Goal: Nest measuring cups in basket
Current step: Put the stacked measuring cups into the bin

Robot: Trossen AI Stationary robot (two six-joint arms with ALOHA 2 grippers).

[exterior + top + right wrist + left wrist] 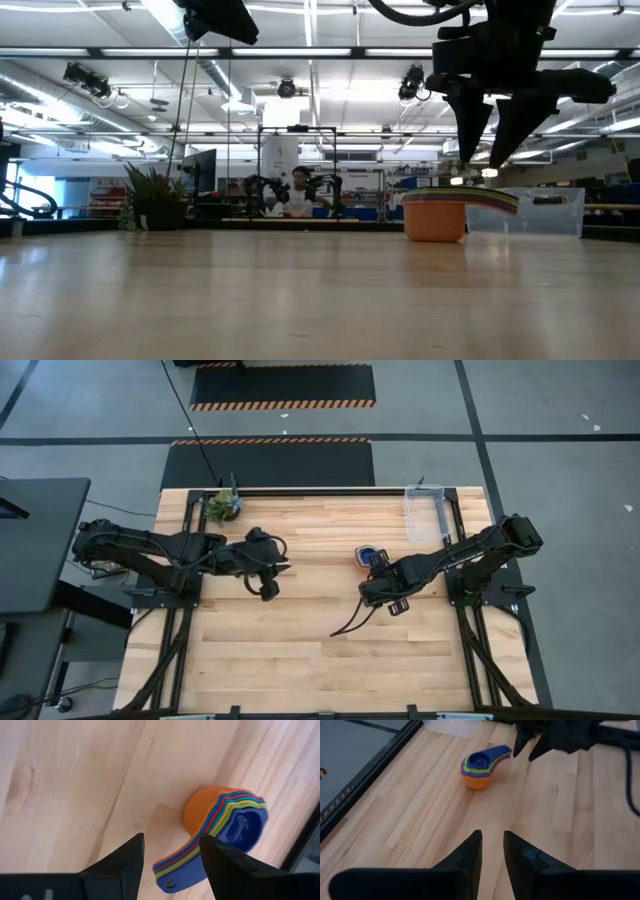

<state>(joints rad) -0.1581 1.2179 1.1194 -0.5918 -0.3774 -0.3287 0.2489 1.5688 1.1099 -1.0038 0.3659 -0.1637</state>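
Note:
The measuring cups [235, 817] sit nested in one stack on the table: orange outermost, dark blue innermost, with their fanned handles [182, 865] to one side. They also show as the cups [368, 554], the cups [436, 218] and the cups [479, 767]. My right gripper [171, 839] is open and hovers just above the handles without touching them, seen in the low view as the right gripper [487, 160]. The clear basket [425, 512] stands near the table's far right edge, and shows as the basket [540, 212]. My left gripper [492, 845] is slightly open, raised left of centre and holding nothing.
A small potted plant [224, 506] stands at the table's far left edge. Bare wooden table [300, 650] lies across the near half. A dark cable [350, 625] hangs from the right arm over the table. A person sits far off in the room [298, 190].

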